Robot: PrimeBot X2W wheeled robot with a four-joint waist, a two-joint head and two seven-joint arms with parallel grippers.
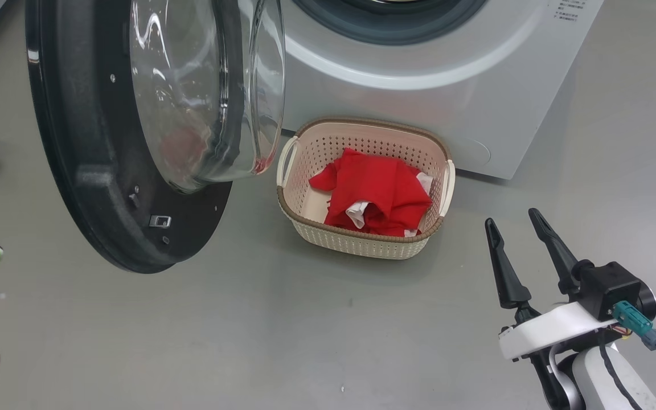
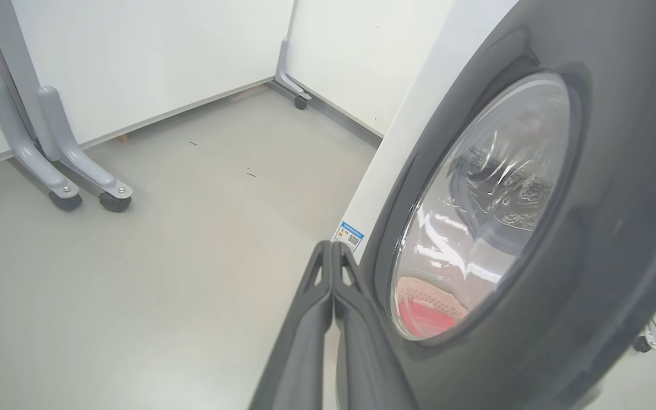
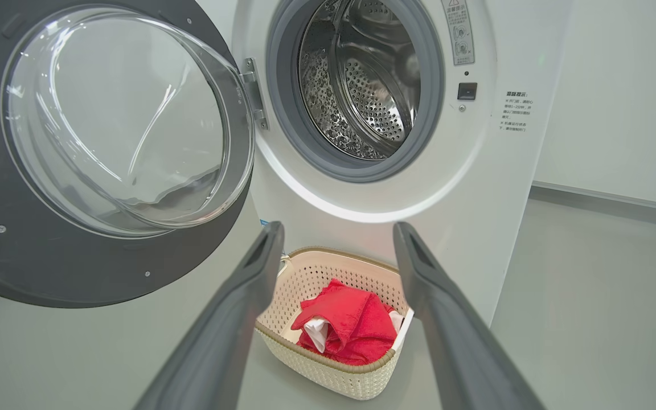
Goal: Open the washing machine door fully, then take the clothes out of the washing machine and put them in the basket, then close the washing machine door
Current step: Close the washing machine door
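Fig.: clothes (image 1: pixel 382 193) in basket (image 1: pixel 362 244); washing machine door (image 2: pixel 624 228) open, outer face just beside L jaws (pressed together, nearer arm); R jaws apart, empty, well off.

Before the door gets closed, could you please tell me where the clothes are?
In the head view, the clothes lie inside the basket, before the washing machine, right of its open door.

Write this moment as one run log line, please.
door open; drum looks empty; clothes in basket; left gripper shut, beside door's outer side; right gripper open, free; next: close door
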